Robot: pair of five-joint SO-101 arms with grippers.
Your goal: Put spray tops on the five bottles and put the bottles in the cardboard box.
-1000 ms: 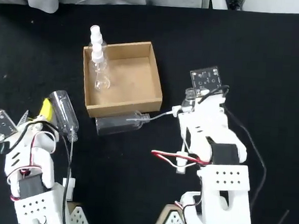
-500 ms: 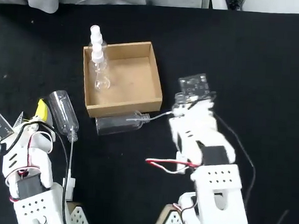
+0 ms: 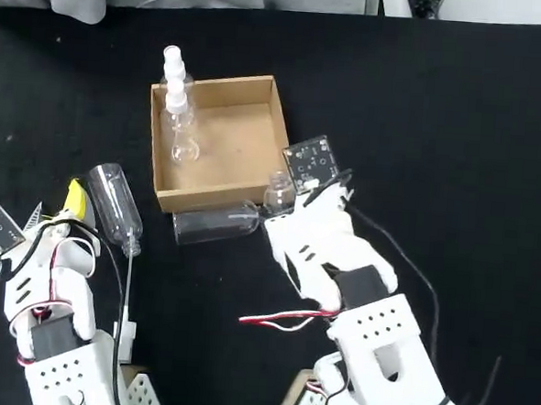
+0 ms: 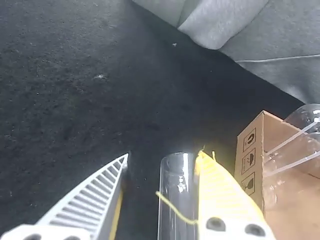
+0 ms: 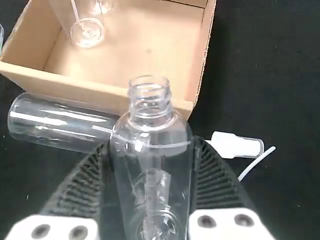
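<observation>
High view, table (image 3: pixel 460 104): black surface, one arm at each near corner
cardboard box (image 3: pixel 285 144) (image 5: pixel 200 65): open-topped, set on the table ahead of the arms and between them
right gripper (image 3: pixel 285 196) (image 5: pixel 152 145): clamped around the body of the held bottle, just off the box's near right corner
left gripper (image 3: pixel 59 199) (image 4: pixel 162 156): white and yellow fingers spread apart, gripping nothing, low over the table well to the left of the box
capped bottles (image 3: pixel 184 142): two, clear, spray tops on, inside the box against its left wall
held bottle (image 3: pixel 278 189) (image 5: pixel 150 150): clear, bare open neck with no top, neck pointing toward the box
lying bottle (image 3: pixel 212 225) (image 5: pixel 60 122): clear, on its side on the table along the box's near wall, neck toward the right gripper
side bottle (image 3: pixel 116 207) (image 4: pixel 175 200): clear, on its side just beside the yellow finger, neck toward the left arm's base
loose spray top (image 5: pixel 235 145): white, on the table just beside the held bottle, thin dip tube trailing from it
</observation>
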